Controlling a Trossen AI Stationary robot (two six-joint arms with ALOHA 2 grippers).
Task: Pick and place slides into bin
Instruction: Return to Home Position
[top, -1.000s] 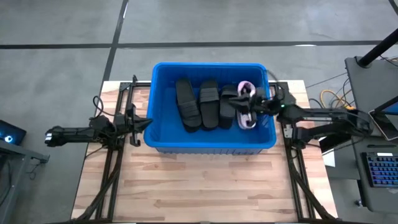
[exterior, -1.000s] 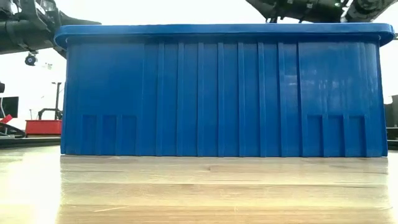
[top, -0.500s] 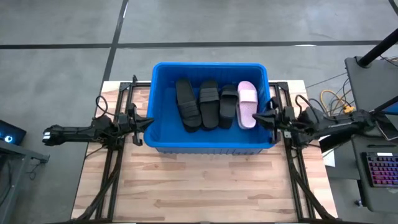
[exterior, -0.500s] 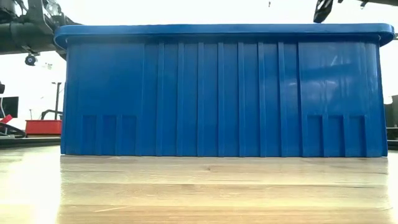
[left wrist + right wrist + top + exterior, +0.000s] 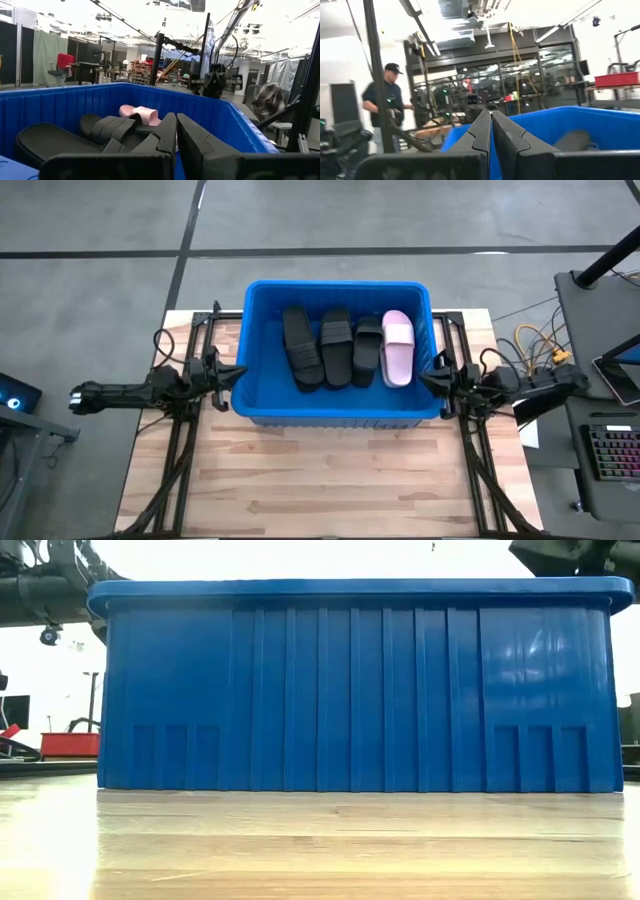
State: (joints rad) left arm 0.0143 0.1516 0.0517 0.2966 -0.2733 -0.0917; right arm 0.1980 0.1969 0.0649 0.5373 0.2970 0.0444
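The blue bin (image 5: 262,402) stands at the table's far middle. Inside it lie three black slides (image 5: 335,345) side by side and a pale pink slide (image 5: 397,348) at the right, soles on the bin floor. My left gripper (image 5: 232,375) is shut and empty just outside the bin's left wall, at rim height; its wrist view shows the slides (image 5: 110,131) over the rim. My right gripper (image 5: 428,378) is shut and empty with its fingertips over the bin's right rim (image 5: 570,125).
Bare wooden tabletop (image 5: 330,480) lies in front of the bin. Black frame rails (image 5: 180,450) run along both table sides. A person (image 5: 387,107) stands in the room beyond the left arm. A desk with a keyboard (image 5: 612,455) is off the table's right.
My right gripper has let go of the pink slide inside the bin, drawn back toward the table's right edge over the bin's right rim, and stands shut with its fingertips still over the rim. The pink slide lies flat in the bin beside the black ones.
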